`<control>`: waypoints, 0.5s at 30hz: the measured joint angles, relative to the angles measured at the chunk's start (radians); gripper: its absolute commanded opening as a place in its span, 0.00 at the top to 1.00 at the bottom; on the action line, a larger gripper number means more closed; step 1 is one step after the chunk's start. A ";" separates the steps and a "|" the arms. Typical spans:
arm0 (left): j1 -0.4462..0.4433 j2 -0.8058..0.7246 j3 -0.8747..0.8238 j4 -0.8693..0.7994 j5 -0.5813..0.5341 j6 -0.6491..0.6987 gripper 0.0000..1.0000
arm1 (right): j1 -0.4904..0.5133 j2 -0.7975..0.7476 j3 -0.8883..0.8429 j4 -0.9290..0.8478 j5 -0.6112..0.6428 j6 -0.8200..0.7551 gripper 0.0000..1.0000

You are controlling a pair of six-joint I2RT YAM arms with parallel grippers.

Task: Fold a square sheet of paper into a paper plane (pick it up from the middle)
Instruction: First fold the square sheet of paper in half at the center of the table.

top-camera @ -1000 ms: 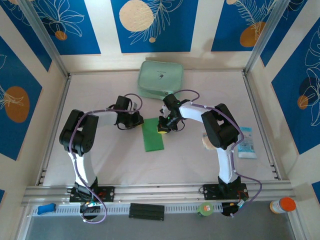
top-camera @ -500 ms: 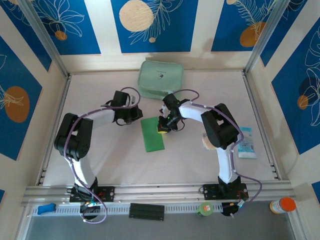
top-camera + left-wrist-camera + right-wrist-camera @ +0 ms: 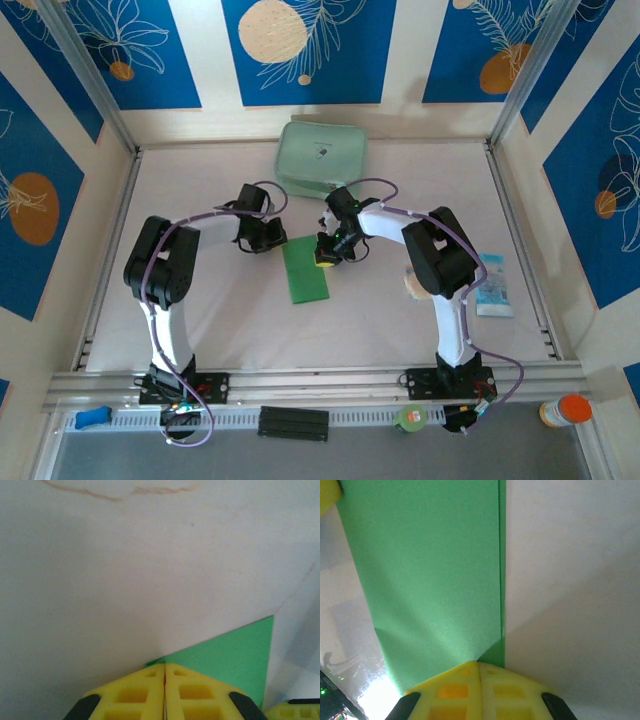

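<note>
The square sheet of paper (image 3: 306, 270) is bright green and lies flat mid-table, folded into a narrow rectangle; a paper plane is out of view. My left gripper (image 3: 272, 240) is shut, its yellow tips (image 3: 164, 664) resting at the sheet's far-left corner (image 3: 230, 650). My right gripper (image 3: 325, 257) is also shut. Its tips (image 3: 479, 662) press down on the sheet (image 3: 430, 570) just inside the far-right long edge, where a thin strip of a lower layer shows. I cannot tell whether either jaw pair pinches any paper.
A pale mint zip pouch (image 3: 321, 158) lies just beyond both grippers at the back. A small blue-white packet (image 3: 493, 285) lies right of the right arm. On the front rail are an orange-capped bottle (image 3: 566, 410), a green roll (image 3: 411, 417) and a black block (image 3: 294, 423).
The left arm swung away up-left, then came back, bringing its shut gripper to the sheet's far-left corner. The right arm and the sheet have not moved.
</note>
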 measured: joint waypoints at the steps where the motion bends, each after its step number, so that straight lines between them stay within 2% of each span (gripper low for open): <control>1: 0.007 0.003 0.013 -0.020 -0.006 0.008 0.90 | 0.000 0.000 0.001 -0.001 0.000 -0.004 0.98; 9: 0.090 -0.002 0.074 -0.144 -0.089 0.082 0.90 | 0.000 0.009 0.042 -0.043 0.012 -0.058 0.98; 15: 0.060 -0.103 0.011 -0.084 0.017 0.047 0.89 | 0.001 0.030 0.096 -0.098 0.032 -0.138 0.97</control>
